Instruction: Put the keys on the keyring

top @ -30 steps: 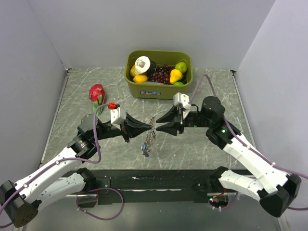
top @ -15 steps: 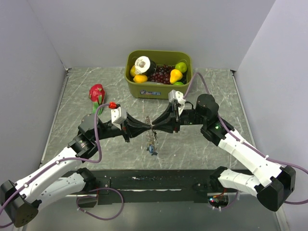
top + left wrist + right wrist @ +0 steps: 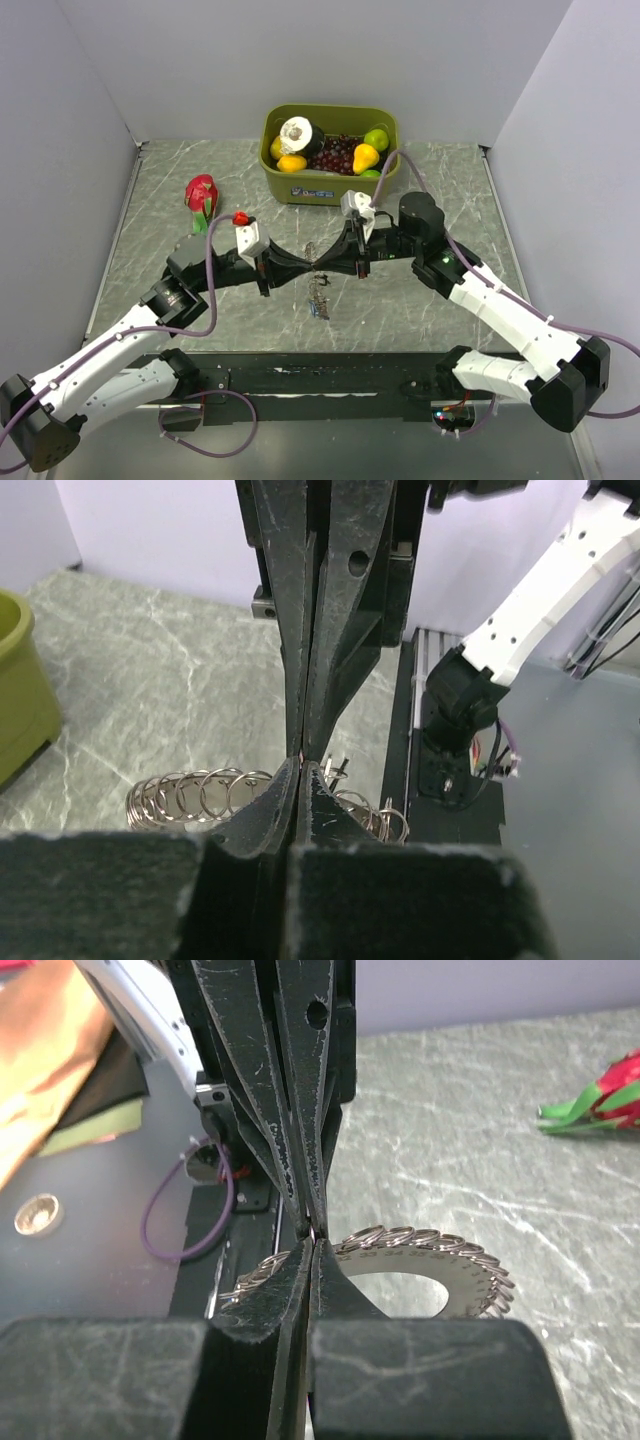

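The keyring [image 3: 317, 278], a grey ring with a coiled rim, hangs between the two grippers above the table's middle. Its small keys [image 3: 320, 306] dangle below it, one with a blue head. My left gripper [image 3: 314, 263] and right gripper [image 3: 323, 263] meet tip to tip, both shut on the ring's upper rim. In the left wrist view the left gripper [image 3: 303, 767] is shut, with keyring coils [image 3: 190, 794] on both sides. In the right wrist view the right gripper [image 3: 312, 1242] is shut over the keyring [image 3: 450, 1270], which has a flat numbered band.
An olive bin [image 3: 330, 187] of fruit stands at the back middle; its wall shows in the left wrist view [image 3: 20, 690]. A red dragon fruit [image 3: 201, 193] lies at the back left, also in the right wrist view [image 3: 600, 1100]. A black rail [image 3: 320, 380] runs along the near edge.
The right arm has moved left and shut its open jaws at the left gripper's tips. The keyring and keys have stayed hanging from the left gripper, shifted slightly.
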Motion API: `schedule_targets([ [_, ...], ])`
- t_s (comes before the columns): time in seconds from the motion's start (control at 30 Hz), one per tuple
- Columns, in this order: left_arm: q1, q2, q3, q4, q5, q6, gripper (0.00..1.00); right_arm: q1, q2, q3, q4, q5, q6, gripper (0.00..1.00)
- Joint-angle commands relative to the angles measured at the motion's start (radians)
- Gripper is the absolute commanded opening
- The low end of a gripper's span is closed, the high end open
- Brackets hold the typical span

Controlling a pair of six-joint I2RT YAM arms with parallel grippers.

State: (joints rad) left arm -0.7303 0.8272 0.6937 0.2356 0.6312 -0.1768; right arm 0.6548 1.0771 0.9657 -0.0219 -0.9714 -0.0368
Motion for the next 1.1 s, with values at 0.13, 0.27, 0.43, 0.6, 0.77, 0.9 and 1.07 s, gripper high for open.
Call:
schedule_targets([
  [0.13,-0.006,0.085,0.297,-0.425,-0.031,0.247,0.22,0.005,0.061,0.181,-0.354,0.057,-0.245,0.00],
  [0.27,-0.004,0.177,0.426,-0.649,-0.019,0.330,0.39,0.003,0.090,0.229,-0.472,0.053,-0.325,0.00],
  [0.43,-0.004,0.305,0.538,-0.806,0.031,0.414,0.50,0.005,0.127,0.274,-0.588,0.033,-0.402,0.00],
  [0.6,-0.006,0.387,0.579,-0.857,0.093,0.424,0.49,0.005,0.136,0.280,-0.612,0.028,-0.430,0.00],
  [0.77,-0.004,0.424,0.587,-0.858,0.128,0.419,0.47,0.005,0.126,0.263,-0.584,0.026,-0.417,0.00],
  [0.9,-0.009,0.428,0.573,-0.826,0.151,0.395,0.45,0.003,0.121,0.248,-0.550,0.022,-0.402,0.00],
  [1.07,-0.011,0.403,0.550,-0.785,0.167,0.379,0.46,0.003,0.122,0.242,-0.543,0.022,-0.396,0.00],
])
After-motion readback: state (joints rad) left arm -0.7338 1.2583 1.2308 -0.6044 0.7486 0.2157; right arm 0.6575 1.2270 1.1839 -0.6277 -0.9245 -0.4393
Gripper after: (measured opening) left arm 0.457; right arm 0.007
